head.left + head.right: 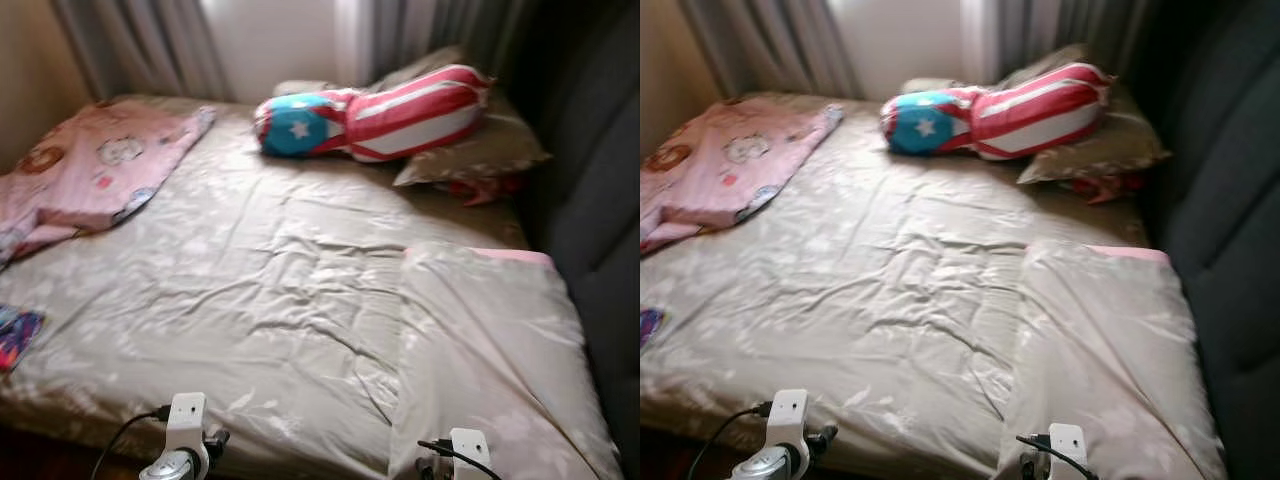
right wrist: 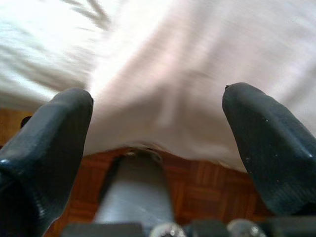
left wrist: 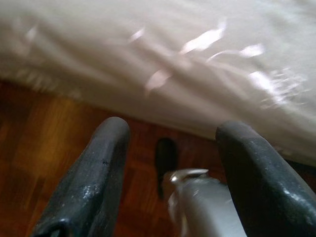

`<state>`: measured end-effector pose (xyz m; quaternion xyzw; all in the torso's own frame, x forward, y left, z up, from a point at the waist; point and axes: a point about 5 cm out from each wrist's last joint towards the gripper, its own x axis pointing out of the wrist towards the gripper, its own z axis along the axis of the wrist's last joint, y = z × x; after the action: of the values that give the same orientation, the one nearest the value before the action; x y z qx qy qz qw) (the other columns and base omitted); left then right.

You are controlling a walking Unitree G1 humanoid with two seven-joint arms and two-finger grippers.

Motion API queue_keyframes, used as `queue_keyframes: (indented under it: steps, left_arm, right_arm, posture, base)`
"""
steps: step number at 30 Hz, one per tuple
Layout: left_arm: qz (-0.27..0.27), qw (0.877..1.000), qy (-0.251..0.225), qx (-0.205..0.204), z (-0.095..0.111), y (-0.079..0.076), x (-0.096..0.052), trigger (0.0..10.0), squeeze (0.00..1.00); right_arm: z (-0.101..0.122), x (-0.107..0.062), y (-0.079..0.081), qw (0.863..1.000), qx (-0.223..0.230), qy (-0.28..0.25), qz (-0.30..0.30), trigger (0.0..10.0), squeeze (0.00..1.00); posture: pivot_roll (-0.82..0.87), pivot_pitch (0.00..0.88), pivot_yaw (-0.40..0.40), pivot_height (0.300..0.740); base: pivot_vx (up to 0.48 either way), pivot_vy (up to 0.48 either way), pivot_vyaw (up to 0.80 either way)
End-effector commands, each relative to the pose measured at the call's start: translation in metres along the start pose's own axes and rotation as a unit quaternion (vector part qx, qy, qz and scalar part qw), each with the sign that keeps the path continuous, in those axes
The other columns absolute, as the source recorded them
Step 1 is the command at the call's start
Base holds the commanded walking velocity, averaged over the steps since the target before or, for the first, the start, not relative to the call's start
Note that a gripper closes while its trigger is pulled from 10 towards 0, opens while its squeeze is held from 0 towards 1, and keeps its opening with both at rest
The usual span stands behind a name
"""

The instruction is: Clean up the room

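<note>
Bed (image 1: 270, 290) before us: pink blanket (image 1: 95, 165), soft, light, best pinched at its near edge; our left gripper (image 3: 170, 163) and right gripper (image 2: 158, 143) jaws wide, empty.

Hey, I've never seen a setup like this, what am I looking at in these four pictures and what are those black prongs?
A walking robot stands at the side of a bed. The two wide pictures come from its head camera, looking down at the grey sheet. On the bed lie a pink blanket, a striped cushion, a brown pillow and a grey pillow. The close-ups come from wrist cameras. The black prongs are fingers: the left gripper and right gripper are both open, holding nothing, over the bed's edge and the wooden floor.
</note>
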<state>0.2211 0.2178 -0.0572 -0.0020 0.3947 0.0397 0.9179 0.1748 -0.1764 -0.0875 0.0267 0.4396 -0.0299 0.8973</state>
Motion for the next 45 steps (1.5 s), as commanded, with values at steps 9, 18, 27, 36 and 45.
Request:
queue_keyframes:
  steps: [9, 18, 27, 36, 45]
  left_arm:
    - [0.002, 1.0, 0.02, 0.008, -0.0087, 0.003, -0.0018, 10.0, 0.0]
    - [0.002, 1.0, 0.019, 0.006, -0.0083, 0.0029, -0.0017, 10.0, 0.0]
    - [0.002, 1.0, 0.019, 0.007, -0.0081, 0.0038, -0.0017, 10.0, 0.0]
    - [0.002, 1.0, 0.023, 0.005, -0.0086, 0.0037, -0.0017, 10.0, 0.0]
    - [0.0, 1.0, 0.024, 0.01, -0.0077, 0.0036, -0.0014, 10.0, 0.0]
  right_arm:
    - [-0.0032, -0.0008, -0.0011, 1.0, 0.013, 0.003, -0.007, 10.0, 0.0]
    - [-0.0024, -0.0006, -0.0011, 1.0, 0.01, 0.002, -0.008, 0.4, 0.0]
    - [-0.002, -0.0004, -0.0001, 1.0, 0.013, 0.002, -0.009, 10.0, 0.0]
    - [-0.0025, -0.0005, -0.0002, 1.0, 0.017, 0.003, -0.01, 10.0, 0.0]
    - [-0.0019, -0.0002, 0.0008, 1.0, 0.018, 0.004, -0.007, 10.0, 0.0]
  posture:
    - [0.01, 0.074, -0.008, 0.74]
    - [0.01, 0.076, -0.009, 0.74]
    - [0.01, 0.077, -0.005, 0.74]
    - [0.02, 0.082, -0.005, 0.74]
    - [0.02, 0.092, -0.005, 0.74]
  base:
    - [0.0, 0.0, 0.09]
    - [0.0, 0.0, 0.0]
    - [0.0, 0.0, 0.0]
    - [0.0, 0.167, 0.0]
    - [0.0, 0.472, 0.0]
